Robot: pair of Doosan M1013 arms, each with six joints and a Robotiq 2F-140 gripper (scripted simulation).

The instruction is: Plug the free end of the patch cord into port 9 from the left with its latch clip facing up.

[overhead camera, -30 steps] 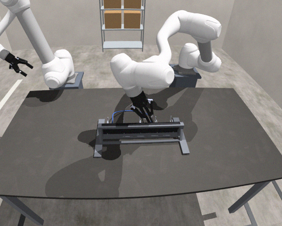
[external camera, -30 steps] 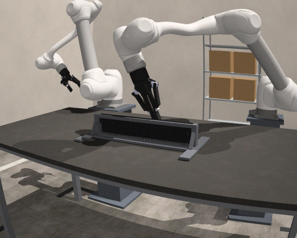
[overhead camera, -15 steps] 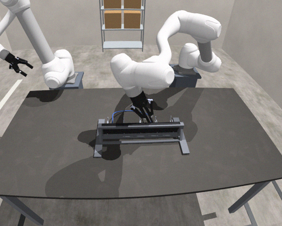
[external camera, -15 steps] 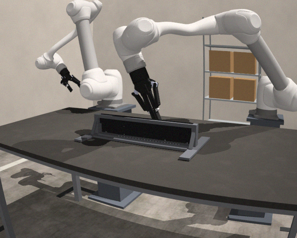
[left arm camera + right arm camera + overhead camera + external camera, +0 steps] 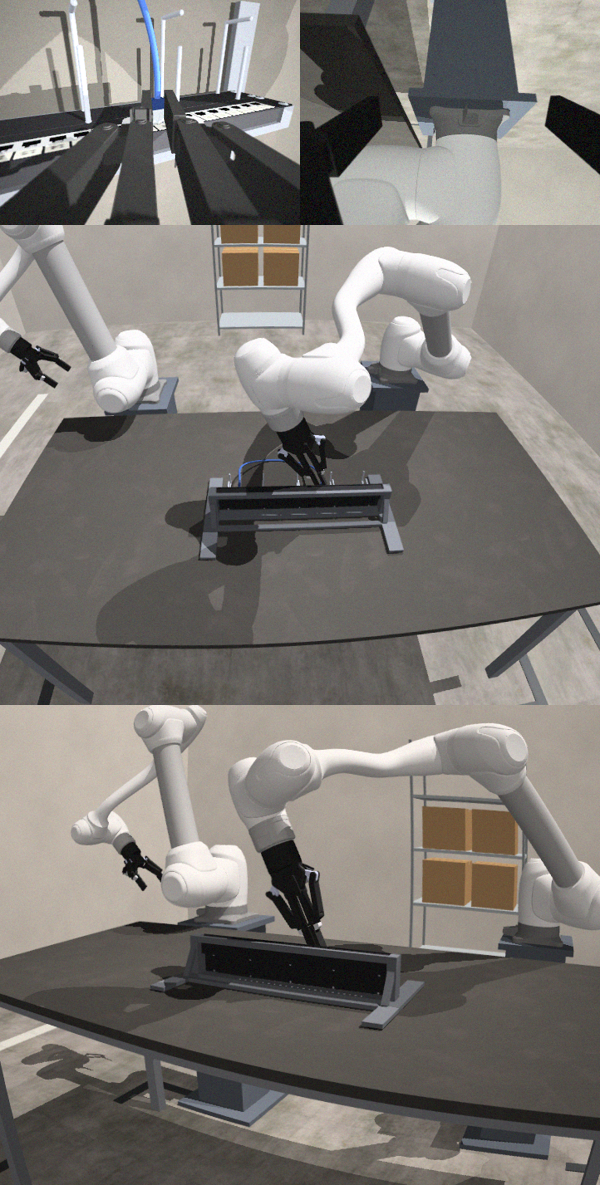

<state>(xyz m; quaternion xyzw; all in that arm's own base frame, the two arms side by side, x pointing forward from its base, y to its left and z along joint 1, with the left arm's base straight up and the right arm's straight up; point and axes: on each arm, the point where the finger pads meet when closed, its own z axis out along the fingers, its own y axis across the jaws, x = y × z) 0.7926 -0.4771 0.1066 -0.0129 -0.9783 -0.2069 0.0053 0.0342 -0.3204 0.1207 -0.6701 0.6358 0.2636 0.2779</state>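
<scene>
The left gripper [image 5: 320, 481] [image 5: 315, 944] [image 5: 158, 103] points down behind the patch panel [image 5: 300, 493] [image 5: 295, 951] [image 5: 35, 126]. It is shut on the plug [image 5: 158, 116] of the blue patch cord [image 5: 265, 460] [image 5: 152, 43]. In the left wrist view the plug's dark blue boot is between the fingertips, and its clear body is at the row of white ports [image 5: 212, 114]. The fingers hide neighbouring ports, so the port number, the clip and how deep the plug sits cannot be told. The right gripper [image 5: 59, 376] [image 5: 152, 881] [image 5: 464, 109] is wide open and empty, far from the panel.
White cable posts [image 5: 180, 74] [image 5: 83, 86] stand on the panel's port side, on both sides of the fingers. The cord loops up behind the panel. The grey stand's feet [image 5: 209, 545] [image 5: 382, 1019] rest on the table [image 5: 450, 550]. A shelf with boxes [image 5: 240, 267] [image 5: 445, 879] stands behind.
</scene>
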